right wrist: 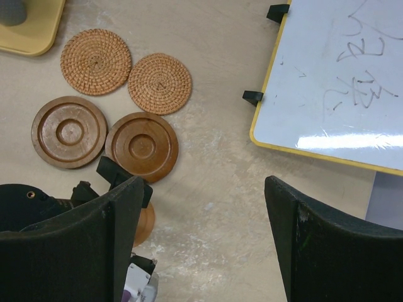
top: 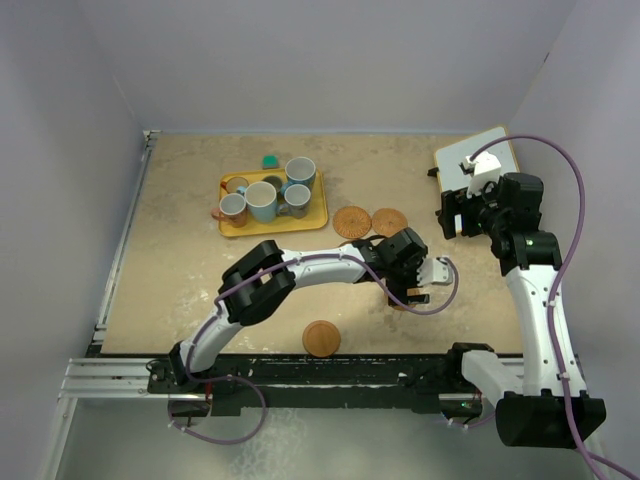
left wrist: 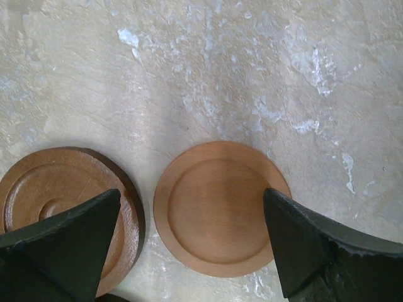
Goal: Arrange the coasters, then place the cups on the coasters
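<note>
On the mottled beige counter (top: 180,250), a plain orange-brown coaster (left wrist: 221,207) lies flat directly beneath the left gripper (left wrist: 192,198), between its wide-open, empty jaws, while the right gripper (right wrist: 203,189), likewise open and empty, hangs well apart beside the whiteboard (right wrist: 327,75).

Robot lab; plain enclosure walls (top: 330,60), whiteboard (right wrist: 334,82).

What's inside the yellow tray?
Several handled cups are crowded together inside the yellow tray. The tray floor beneath them is covered, so anything lying under them can't be seen.
</note>
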You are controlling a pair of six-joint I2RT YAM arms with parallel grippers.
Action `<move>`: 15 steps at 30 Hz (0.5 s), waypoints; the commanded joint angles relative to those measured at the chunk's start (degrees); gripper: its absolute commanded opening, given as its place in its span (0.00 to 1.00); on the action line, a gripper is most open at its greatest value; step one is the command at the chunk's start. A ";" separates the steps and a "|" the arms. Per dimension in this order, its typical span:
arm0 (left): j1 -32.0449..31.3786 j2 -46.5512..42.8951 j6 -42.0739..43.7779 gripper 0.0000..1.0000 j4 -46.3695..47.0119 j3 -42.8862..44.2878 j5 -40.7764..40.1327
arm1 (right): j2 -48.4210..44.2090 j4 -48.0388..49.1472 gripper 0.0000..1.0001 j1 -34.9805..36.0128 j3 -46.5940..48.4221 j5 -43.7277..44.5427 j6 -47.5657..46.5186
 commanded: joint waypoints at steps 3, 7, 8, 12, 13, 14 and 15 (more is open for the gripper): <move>-0.45 -5.18 1.48 0.91 -3.03 -1.76 -2.09 | -0.77 0.65 0.80 -0.28 1.98 -0.78 0.44; -0.37 -6.21 2.54 0.91 -3.13 -2.55 -3.02 | -0.58 0.60 0.80 -0.23 1.98 -0.94 0.34; -0.29 -6.44 2.92 0.91 -2.91 -3.00 -3.38 | -0.57 0.61 0.80 -0.23 1.97 -0.95 0.38; 0.61 -6.69 4.09 0.92 -1.77 -4.45 -5.03 | -0.55 0.59 0.80 -0.23 1.97 -1.13 0.26; 1.00 -6.61 4.17 0.92 -1.58 -4.54 -5.14 | -0.52 0.61 0.80 -0.22 2.02 -1.18 0.26; 1.31 -6.37 4.14 0.92 -1.52 -4.57 -5.22 | -0.44 0.59 0.80 -0.27 1.99 -1.22 0.20; 1.58 -6.25 4.24 0.92 -1.50 -4.53 -5.17 | -0.41 0.56 0.80 -0.23 2.02 -1.22 0.17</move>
